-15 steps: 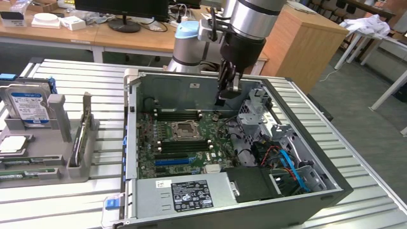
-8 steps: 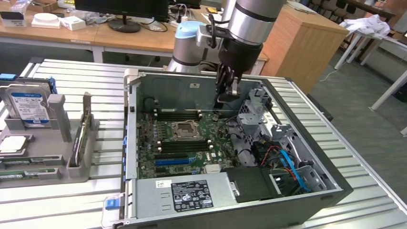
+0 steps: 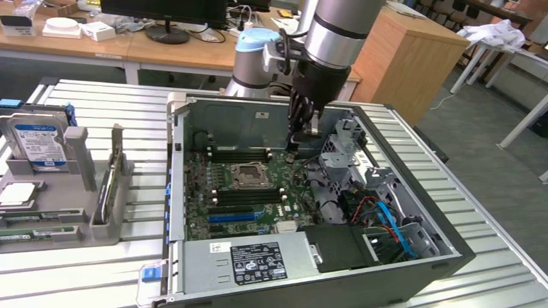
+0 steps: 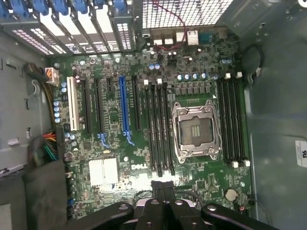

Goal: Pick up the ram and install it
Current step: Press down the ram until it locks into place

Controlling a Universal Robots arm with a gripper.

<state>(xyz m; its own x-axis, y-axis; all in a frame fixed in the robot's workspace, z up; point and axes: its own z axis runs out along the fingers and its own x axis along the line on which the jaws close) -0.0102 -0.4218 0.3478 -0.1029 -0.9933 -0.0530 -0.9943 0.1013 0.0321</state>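
Hovering inside the case (image 3: 248, 119) with the gripper (image 3: 301, 140), well above the board (image 3: 199, 205) and near the far bank of slots (image 3: 244, 154) beside the socket (image 3: 244, 173) — reads as the step before any pick-up, though hard to call. Shows the fingers (image 4: 157, 189) drawn narrow, fully shut, with no stick between. Finds what looks like ram (image 3: 34, 235) lying flat in the tray (image 3: 102, 228) at the exterior view's left, well apart from the gripper and near a hard drive (image 3: 38, 144). Leaves every slot on the board looking empty, pale latches (image 4: 227, 75) at the ends. Calls for a trip to the tray, then for lining a stick's edge along one slot, keeping it upright and pressing straight down until both latches catch. Risks a skewed entry, or a snag on the cables (image 3: 385, 212) crowding the exterior view's right.
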